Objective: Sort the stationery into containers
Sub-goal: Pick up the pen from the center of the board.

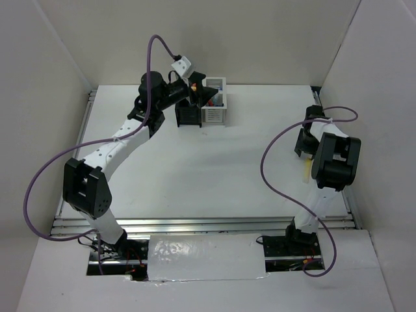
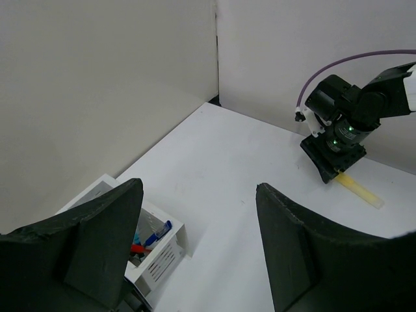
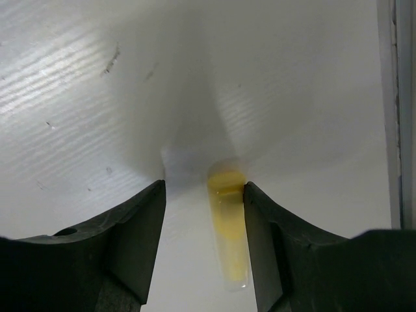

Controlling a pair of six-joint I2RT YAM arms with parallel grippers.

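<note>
The black box (image 1: 188, 116) and the white box (image 1: 214, 110) stand joined at the table's far middle. My left gripper (image 1: 200, 94) hovers over them, open and empty. In the left wrist view its gripper (image 2: 199, 188) frames bare table, with the white box (image 2: 159, 257) at lower left holding a blue pen (image 2: 154, 235) and something red. My right gripper (image 1: 304, 148) is low at the right side. It (image 3: 203, 188) is open astride a yellow marker (image 3: 229, 227) lying on the table, which touches the right finger (image 3: 266, 240). The marker also shows in the top view (image 1: 307, 170) and the left wrist view (image 2: 359, 190).
White walls enclose the table on the left, back and right. A metal rail (image 3: 398, 110) runs along the table's right edge close to my right gripper. A purple cable (image 1: 273, 162) loops off the right arm above the table.
</note>
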